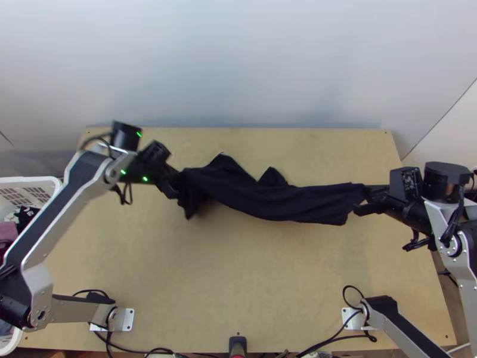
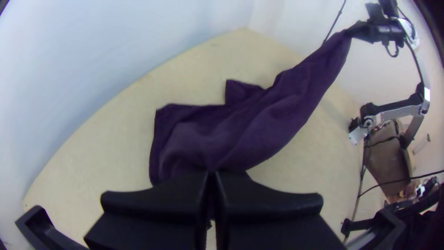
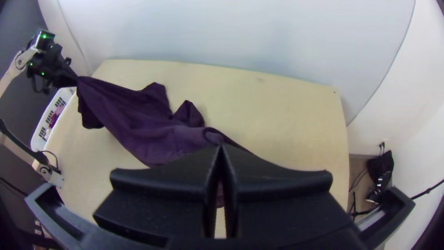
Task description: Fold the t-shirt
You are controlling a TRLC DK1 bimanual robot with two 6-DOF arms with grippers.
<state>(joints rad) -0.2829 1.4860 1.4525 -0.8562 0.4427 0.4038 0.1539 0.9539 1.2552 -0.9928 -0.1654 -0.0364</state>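
Over one table, one dark shirt is pinched at two ends by the left gripper and right gripper.

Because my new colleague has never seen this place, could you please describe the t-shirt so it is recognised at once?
On the light wooden table, look toward its far side, between the left gripper and the right gripper. The t-shirt is the dark, bunched cloth stretched between them; unlike the cloths in the white basket beside the table, it is held by both grippers.
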